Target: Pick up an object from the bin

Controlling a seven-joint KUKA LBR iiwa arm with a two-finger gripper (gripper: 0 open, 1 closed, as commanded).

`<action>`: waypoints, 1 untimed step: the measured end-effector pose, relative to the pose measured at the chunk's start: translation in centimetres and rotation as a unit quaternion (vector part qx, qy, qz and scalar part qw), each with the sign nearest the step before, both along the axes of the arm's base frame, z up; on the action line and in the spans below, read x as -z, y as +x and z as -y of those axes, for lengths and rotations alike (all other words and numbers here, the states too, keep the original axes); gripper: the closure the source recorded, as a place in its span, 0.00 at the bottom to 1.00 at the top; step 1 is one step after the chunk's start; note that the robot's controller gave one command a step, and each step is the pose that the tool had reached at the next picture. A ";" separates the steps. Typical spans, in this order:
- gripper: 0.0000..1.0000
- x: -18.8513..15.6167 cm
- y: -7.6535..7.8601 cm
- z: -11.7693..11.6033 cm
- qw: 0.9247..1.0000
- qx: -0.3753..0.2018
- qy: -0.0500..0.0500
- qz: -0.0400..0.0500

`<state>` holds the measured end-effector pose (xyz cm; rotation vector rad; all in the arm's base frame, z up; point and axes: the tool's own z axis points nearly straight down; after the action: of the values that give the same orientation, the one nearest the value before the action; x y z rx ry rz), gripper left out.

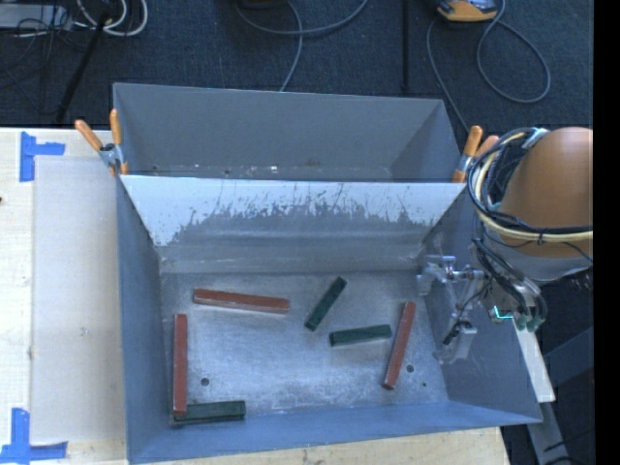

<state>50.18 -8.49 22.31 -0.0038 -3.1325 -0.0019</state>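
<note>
The gripper [452, 345] is seen at the right of the bin [291, 211], near a reddish-brown stick [398, 345]. Its opening cannot be told.

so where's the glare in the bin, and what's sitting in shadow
camera view: a bright band of light lies across the sloped back wall; the floor is evenly lit, and the red-brown bar nearest the tool casts only a thin shadow; the right wall below the tool is darker.
</note>
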 end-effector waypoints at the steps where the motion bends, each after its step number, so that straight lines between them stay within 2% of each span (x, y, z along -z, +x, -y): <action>1: 0.00 15.4 -0.3 0.2 0.984 -0.179 0.001 0.005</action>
<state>49.84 -8.65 6.88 0.5589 -3.0932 -0.0012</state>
